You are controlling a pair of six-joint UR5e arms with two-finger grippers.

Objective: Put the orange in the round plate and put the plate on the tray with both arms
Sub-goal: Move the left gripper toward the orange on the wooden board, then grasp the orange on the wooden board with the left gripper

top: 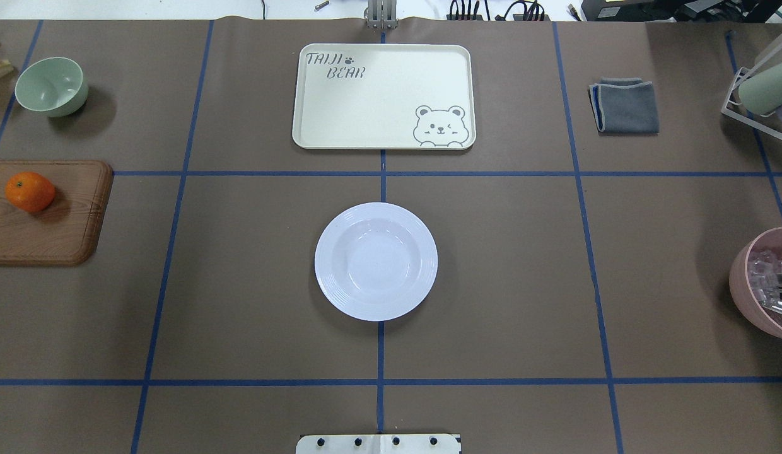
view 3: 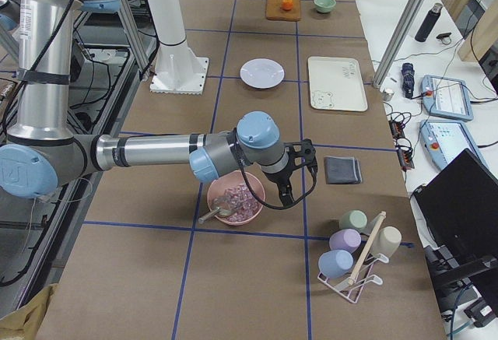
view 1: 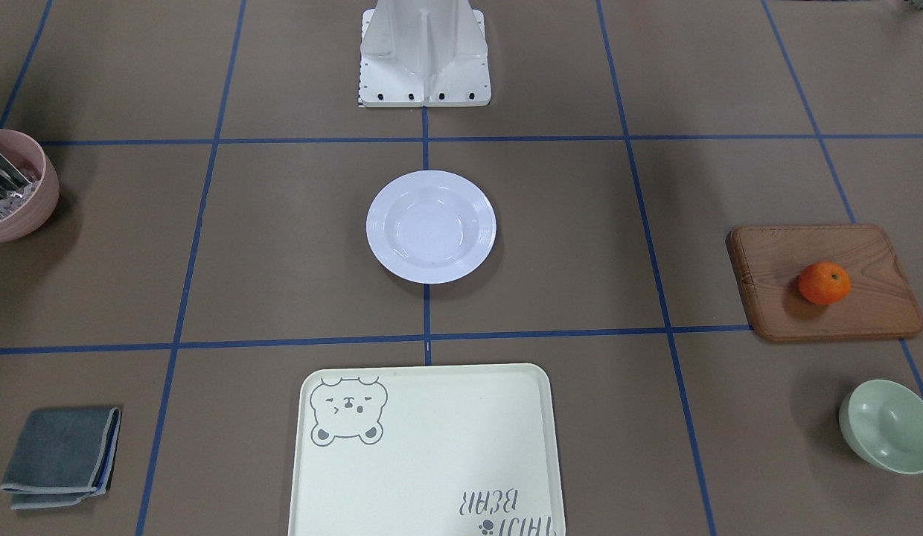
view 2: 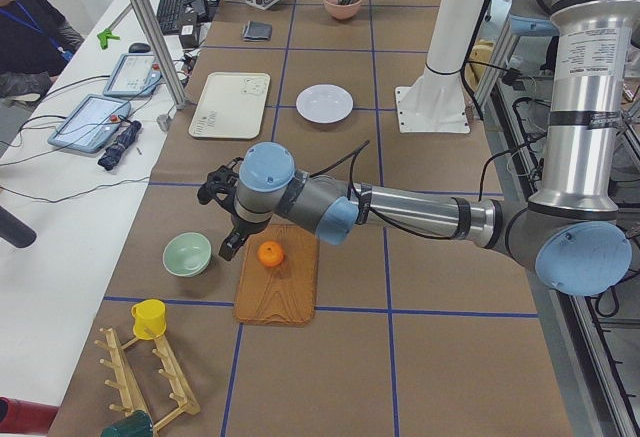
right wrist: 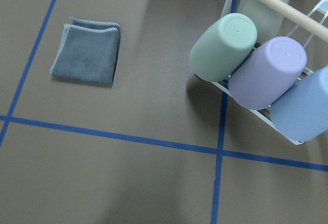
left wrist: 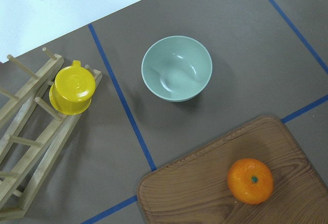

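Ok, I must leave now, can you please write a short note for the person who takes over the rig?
Left end effector: above the wooden board, near the orange; open.
Right end effector: beside the pink bowl; also open.
Plate: empty, mid-table. Tray: empty.
Done: nothing.
Left: orange into plate, then plate onto tray with both arms.

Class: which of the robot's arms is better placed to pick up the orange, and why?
Left. The left gripper hangs close beside the orange on the wooden board; the right gripper is far away, by the pink bowl.
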